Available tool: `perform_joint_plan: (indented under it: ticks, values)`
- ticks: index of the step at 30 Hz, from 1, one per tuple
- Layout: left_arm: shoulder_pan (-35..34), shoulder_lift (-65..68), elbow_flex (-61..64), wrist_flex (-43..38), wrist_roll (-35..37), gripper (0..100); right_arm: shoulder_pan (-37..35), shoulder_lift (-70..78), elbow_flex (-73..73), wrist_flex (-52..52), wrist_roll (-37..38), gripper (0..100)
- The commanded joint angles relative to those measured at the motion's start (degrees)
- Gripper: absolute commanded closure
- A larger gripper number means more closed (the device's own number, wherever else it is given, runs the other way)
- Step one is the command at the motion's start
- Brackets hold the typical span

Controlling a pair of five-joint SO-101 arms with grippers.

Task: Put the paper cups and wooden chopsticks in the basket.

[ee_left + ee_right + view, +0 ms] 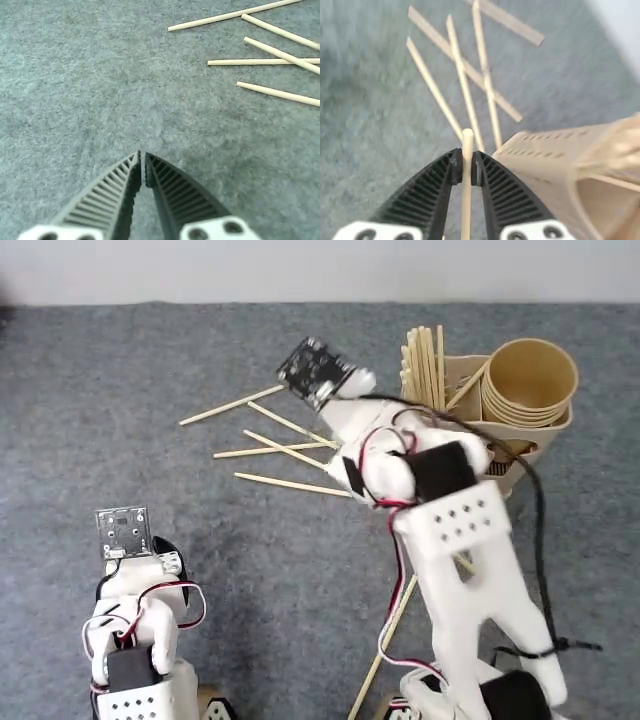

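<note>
Nearby, loose chopsticks (290,483) litter carpet (120,420) beside basket (555,150).

The gripper (466,167) is closed on a chopstick (467,137), pinched upright between two ribbed black fingers (425,195), with its blunt end poking just past their tips. Beyond it, five loose chopsticks (463,82) lie on the grey carpet (365,125), several of them crossing one another. Close beside the gripper is the basket (555,150), whose tan wall is pierced with rows of small slots; whether it touches the nearer finger cannot be told. Blurred pale sticks (615,145) lean at its rim.
</note>
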Motion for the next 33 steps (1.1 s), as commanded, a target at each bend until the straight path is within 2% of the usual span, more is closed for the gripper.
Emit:
perform_joint_plan:
  ticks: [1,11,17,22,33]
  values:
    - [0.3,-0.3,-0.5,0.1,-0.6,99,0.0,-2.9,-11.2,1.1,-3.4,99.1]
    - [0.3,-0.3,-0.5,0.1,-0.6,99,1.1,-2.3,-25.5,-3.4,-4.7,99.1]
    - [0.3,-0.3,-0.5,0.1,-0.6,99,5.9,-2.7,-25.5,-15.6,-4.9,99.1]
    - [0.3,-0.3,-0.5,0.0,-0.6,99,9.9,-2.2,-25.2,-24.3,-10.6,99.1]
    - [0.3,-0.3,-0.5,0.0,-0.6,99,16.6,3.4,-19.0,-34.9,-17.3,99.0]
